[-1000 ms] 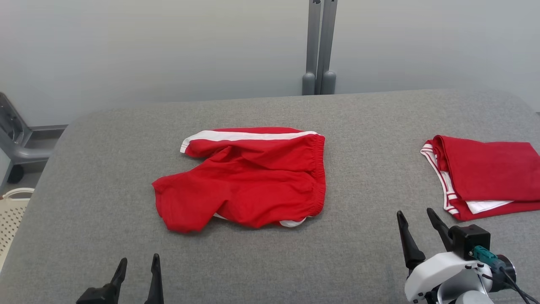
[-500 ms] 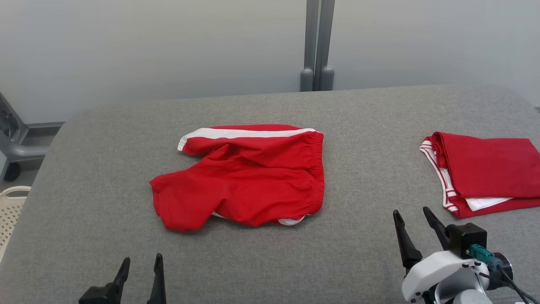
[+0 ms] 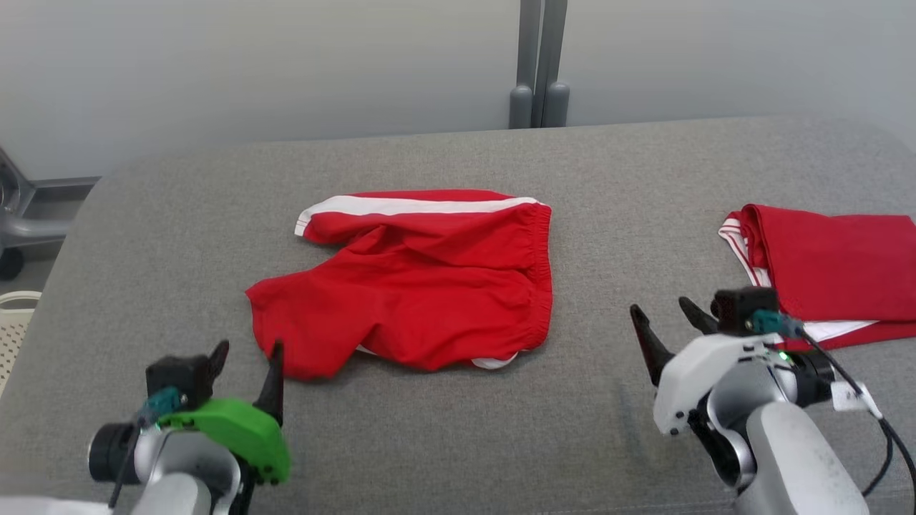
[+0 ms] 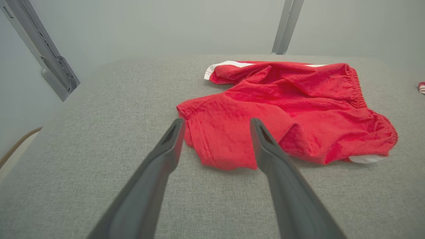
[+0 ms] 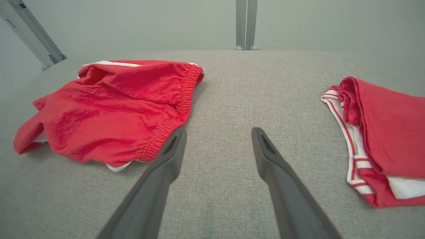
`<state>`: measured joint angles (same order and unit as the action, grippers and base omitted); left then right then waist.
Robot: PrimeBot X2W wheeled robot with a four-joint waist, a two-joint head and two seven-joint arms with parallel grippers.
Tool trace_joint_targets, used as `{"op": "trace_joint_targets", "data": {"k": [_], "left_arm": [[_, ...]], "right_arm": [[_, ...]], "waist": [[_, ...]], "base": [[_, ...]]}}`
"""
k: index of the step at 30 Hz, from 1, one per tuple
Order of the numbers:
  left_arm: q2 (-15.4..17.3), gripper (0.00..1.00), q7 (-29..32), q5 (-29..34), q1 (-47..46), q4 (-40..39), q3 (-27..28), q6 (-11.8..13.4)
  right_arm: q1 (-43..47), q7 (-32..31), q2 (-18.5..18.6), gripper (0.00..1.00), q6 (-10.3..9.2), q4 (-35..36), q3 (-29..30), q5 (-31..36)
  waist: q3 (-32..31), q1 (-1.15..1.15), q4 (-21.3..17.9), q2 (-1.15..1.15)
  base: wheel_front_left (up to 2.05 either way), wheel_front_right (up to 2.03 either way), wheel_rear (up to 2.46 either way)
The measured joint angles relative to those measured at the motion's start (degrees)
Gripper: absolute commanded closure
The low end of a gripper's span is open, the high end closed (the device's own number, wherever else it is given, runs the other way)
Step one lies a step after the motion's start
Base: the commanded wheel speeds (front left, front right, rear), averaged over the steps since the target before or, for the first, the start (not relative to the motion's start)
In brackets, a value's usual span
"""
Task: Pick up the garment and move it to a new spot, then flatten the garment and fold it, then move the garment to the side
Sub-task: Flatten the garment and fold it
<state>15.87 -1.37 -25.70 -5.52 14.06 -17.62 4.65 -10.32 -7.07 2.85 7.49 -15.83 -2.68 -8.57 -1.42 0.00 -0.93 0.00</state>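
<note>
The garment [image 3: 422, 279], red shorts with a white side stripe and an elastic waistband, lies crumpled in the middle of the grey padded table [image 3: 572, 179]. My left gripper [image 3: 247, 350] is open just short of the near left leg hem; its wrist view shows the garment [image 4: 285, 106] beyond the left gripper [image 4: 215, 123], which holds nothing. My right gripper [image 3: 665, 315] is open over bare table to the right of the waistband. In its wrist view the garment [image 5: 113, 103] lies left of the right gripper [image 5: 219, 131].
A folded red garment with white trim [image 3: 823, 279] lies at the table's right edge, also as folded red cloth [image 5: 382, 132]. Grey posts [image 3: 540, 64] stand behind the table. A cream basket [image 3: 14, 322] and a grey frame [image 3: 21, 214] sit off the left edge.
Both arms have come forward towards the shorts, the left up to the leg hem, the right towards the waistband side. The head camera has tilted a little. The garments lie unchanged.
</note>
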Motion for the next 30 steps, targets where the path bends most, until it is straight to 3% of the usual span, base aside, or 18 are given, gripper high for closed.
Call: {"op": "trace_joint_targets", "data": {"k": [6,9,13,21,30], "left_arm": [[0.97,0.0,9.29,1.34,-14.33,5.24,-1.46,-0.19],[0.99,0.0,14.39,2.82,-24.88,10.23,-3.61,-2.49],[1.13,0.0,18.42,4.37,-33.74,16.03,-5.63,-4.81],[1.93,0.0,21.67,7.03,-45.95,26.11,-8.49,-8.23],[2.76,0.0,22.28,8.0,-54.68,34.26,-9.18,-9.17]], "right_arm": [[-10.84,-15.7,0.05,0.0,0.0,-1.49,-0.76,-1.59],[-19.34,-23.47,0.45,0.0,0.0,-3.78,0.16,-2.15],[-27.24,-28.43,0.35,0.0,0.0,-6.47,0.85,-3.1],[-39.92,-30.58,0.11,0.0,0.0,-12.73,-1.03,-3.47],[-51.04,-28.65,0.1,0.0,0.0,-19.02,-3.09,-2.85]], "waist": [[3.51,0.0,-0.19,0.0],[6.96,0.0,-0.33,0.0],[10.73,0.0,-0.59,0.0],[18.17,0.01,-1.57,0.0],[25.29,0.01,-2.8,0.0]], "base": [[0.0,0.0,0.0],[0.0,0.0,0.0],[0.0,0.0,0.0],[0.0,0.0,0.0],[0.0,0.0,0.0]]}}
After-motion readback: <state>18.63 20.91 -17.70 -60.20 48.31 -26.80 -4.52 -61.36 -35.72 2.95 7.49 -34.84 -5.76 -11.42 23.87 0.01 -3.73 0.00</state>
